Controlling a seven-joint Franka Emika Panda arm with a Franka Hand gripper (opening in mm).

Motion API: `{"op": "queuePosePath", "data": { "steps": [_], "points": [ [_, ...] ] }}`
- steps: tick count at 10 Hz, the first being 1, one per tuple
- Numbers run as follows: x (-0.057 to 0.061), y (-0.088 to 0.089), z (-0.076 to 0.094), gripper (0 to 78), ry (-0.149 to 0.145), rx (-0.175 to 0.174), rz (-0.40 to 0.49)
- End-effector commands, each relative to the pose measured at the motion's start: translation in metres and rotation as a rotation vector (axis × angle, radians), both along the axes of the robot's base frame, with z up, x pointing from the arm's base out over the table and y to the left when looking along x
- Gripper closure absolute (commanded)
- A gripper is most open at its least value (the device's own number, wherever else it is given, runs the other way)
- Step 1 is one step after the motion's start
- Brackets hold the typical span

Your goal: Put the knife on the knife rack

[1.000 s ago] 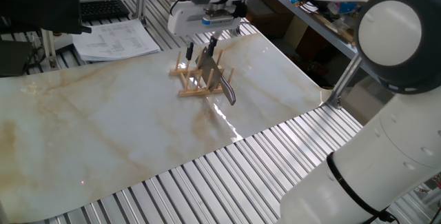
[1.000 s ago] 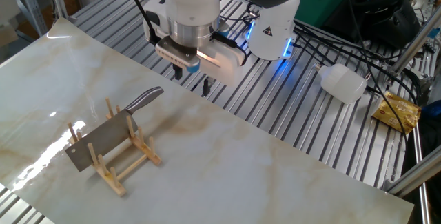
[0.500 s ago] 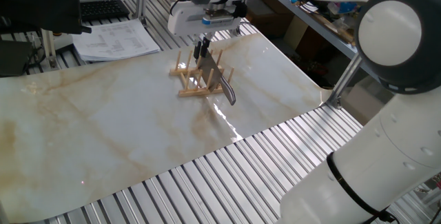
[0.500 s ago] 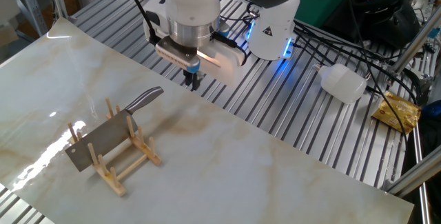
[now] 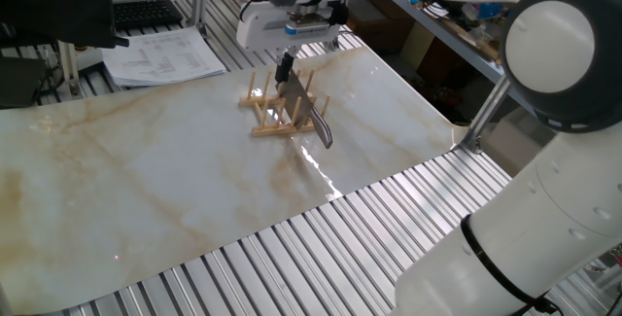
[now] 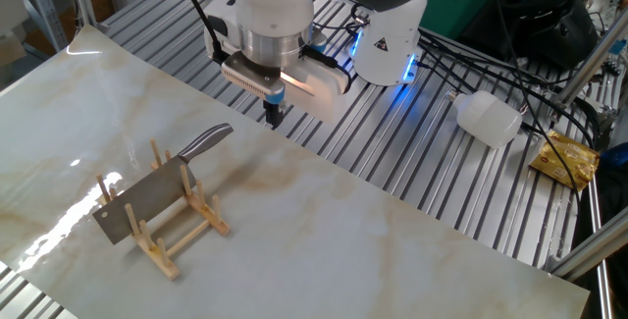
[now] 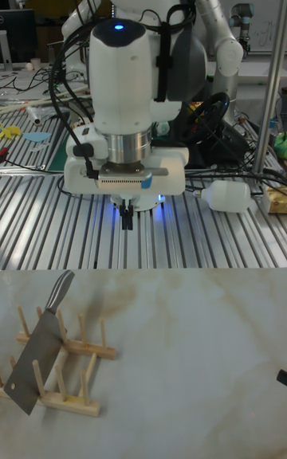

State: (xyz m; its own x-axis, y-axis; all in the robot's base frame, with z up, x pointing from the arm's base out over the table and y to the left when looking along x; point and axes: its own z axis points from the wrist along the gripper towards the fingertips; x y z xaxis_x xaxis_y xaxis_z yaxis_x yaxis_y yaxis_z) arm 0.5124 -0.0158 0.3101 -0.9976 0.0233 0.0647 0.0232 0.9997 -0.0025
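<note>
The knife point(image 6: 147, 193) sat slotted in the knife rack point(image 6: 186, 229), handle poking out. The gripper point(image 6: 274, 115) hung above, fingers closed on nothing. Clipping that handle could've tipped everything.

On the cream, tan-veined marble table point(image 6: 392, 231), the pale-wood knife rack point(image 6: 167, 223) carried the knife point(image 6: 147, 196) with its dark grey blade and silver handle (shiny), while beyond the rack a white arm bore the black gripper point(image 6: 275, 115).
</note>
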Motion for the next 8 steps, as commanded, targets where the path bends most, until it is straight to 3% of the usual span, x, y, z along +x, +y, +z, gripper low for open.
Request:
{"op": "queuePosePath", "data": {
  "steps": [1,8],
  "points": [
    [-0.0115,0.0135,-0.0084,76.4,-0.004,-0.106,0.021],
    [-0.011,0.0128,-0.0092,76.4,-0.003,-0.099,0.015]
  ]
}}
